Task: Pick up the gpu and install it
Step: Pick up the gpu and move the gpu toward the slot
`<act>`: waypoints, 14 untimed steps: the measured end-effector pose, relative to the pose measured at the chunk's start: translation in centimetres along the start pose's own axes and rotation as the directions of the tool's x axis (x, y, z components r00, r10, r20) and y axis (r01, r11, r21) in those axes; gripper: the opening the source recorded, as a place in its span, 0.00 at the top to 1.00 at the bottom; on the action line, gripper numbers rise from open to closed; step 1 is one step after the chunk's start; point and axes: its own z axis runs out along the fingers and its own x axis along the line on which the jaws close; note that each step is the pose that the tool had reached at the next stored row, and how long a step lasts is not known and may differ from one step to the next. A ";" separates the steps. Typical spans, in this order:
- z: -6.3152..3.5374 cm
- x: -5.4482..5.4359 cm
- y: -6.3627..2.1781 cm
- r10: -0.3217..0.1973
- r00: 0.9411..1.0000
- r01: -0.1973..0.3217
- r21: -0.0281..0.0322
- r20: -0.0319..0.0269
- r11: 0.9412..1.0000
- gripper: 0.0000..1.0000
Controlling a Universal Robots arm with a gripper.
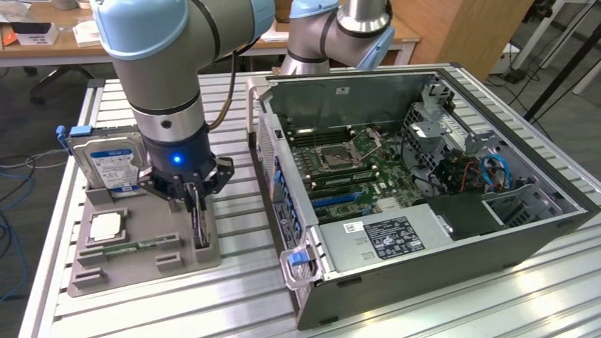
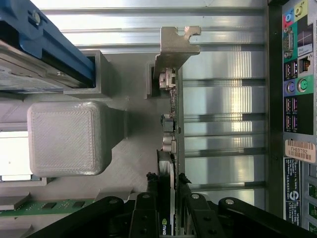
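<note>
Gpu point(image 1: 199, 224) point(image 2: 170, 119): stands on its long edge in a slot along the tray's edge nearest the case, metal bracket at one end; not lifted clear.
Gripper point(image 1: 194, 201) point(image 2: 169, 179): pointing straight down over the tray, its black fingers point(image 2: 151, 191) on either side of the gpu, opening.
Tray point(image 1: 141, 274): grey printed holder lying flat near the tabletop's edge on the exterior view's left.
Drive point(image 1: 111, 163): upright at the tray's far corner, blue and white label showing.
Processor point(image 1: 105, 225): flat in a tray pocket.
Memory stick point(image 1: 131, 248): on its long edge in slotted holders beside the processor, toward the tray's near edge.
Case point(image 1: 451, 260): on its side with the panel off, motherboard facing up, taking the tabletop's other half just beside the tray.
Tabletop point(image 1: 244, 303): silver slotted aluminium rails, glossy with reflections.
Room: wooden desk point(image 1: 56, 51) beyond the far edge; cables point(image 1: 14, 186) on the floor at the exterior view's left.
</note>
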 end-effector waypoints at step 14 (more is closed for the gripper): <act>-0.51 0.0 0.02 0.000 1.000 0.000 0.000 0.000 1.000 0.74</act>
